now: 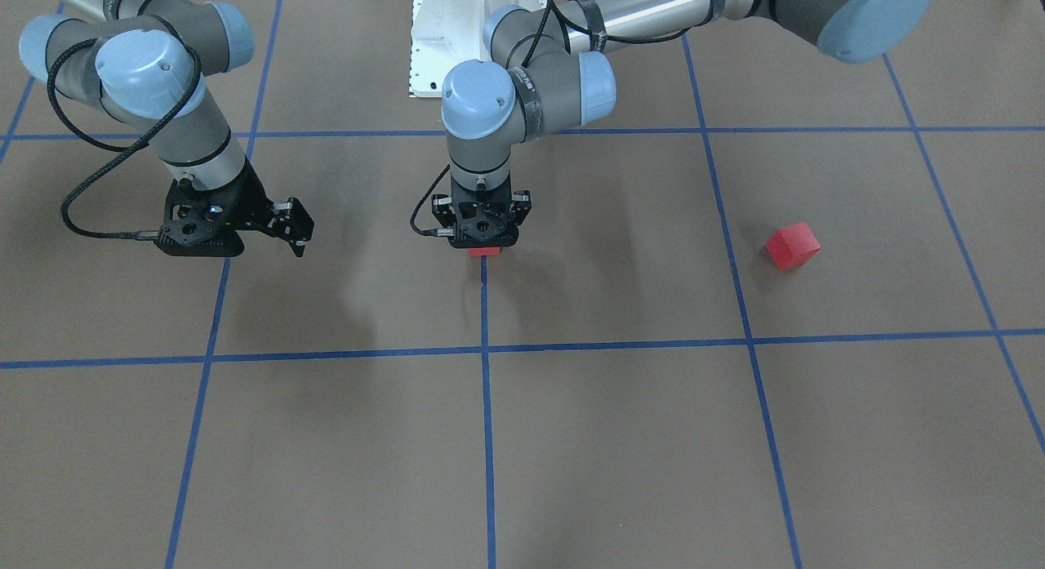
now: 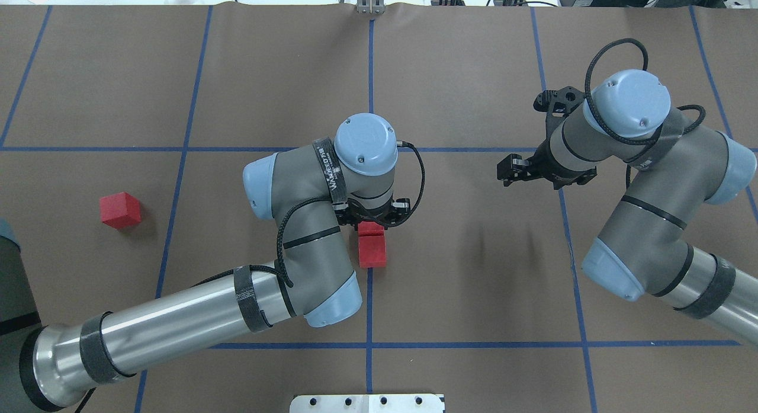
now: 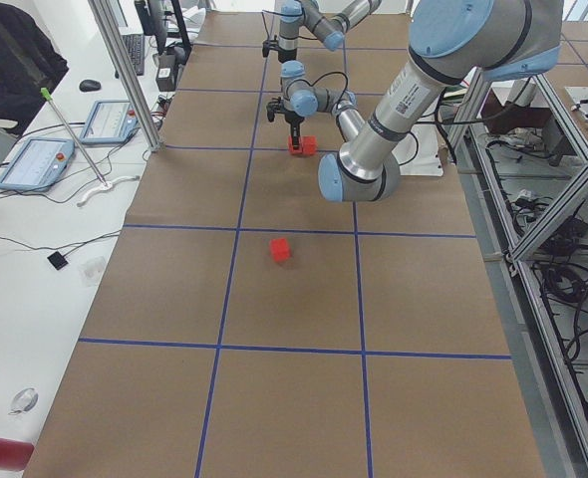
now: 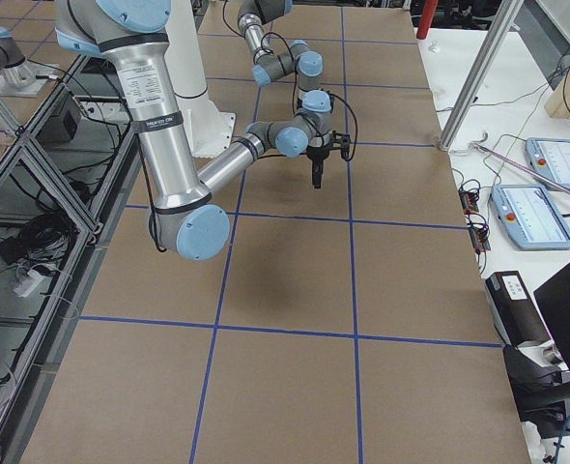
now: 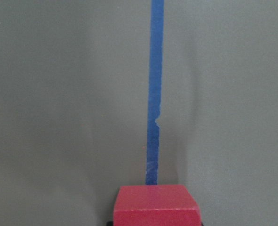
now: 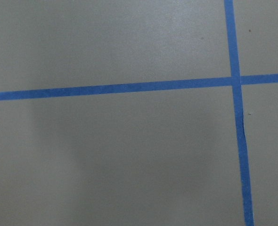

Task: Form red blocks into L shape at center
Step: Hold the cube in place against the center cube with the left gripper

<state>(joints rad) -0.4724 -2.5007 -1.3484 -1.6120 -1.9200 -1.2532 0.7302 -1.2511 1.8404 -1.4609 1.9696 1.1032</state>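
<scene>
blocks (image 2: 373, 254): two sit touching, in a row on the center line (image 2: 369, 306). The stray (image 2: 120, 210) is well off the line, on the left arm's side.
left claw (image 2: 371, 222): right over the far block of the pair, gripping it.
right claw (image 2: 508, 167): off the line, empty, wide open.
tip: imo lift straight up so the pair doesn't get nudged. The stray then goes flush beside an end block.
count: three blocks, two arms.

Left arm (image 2: 308, 253) hems the red blocks' (image 2: 373, 251) left side.
</scene>
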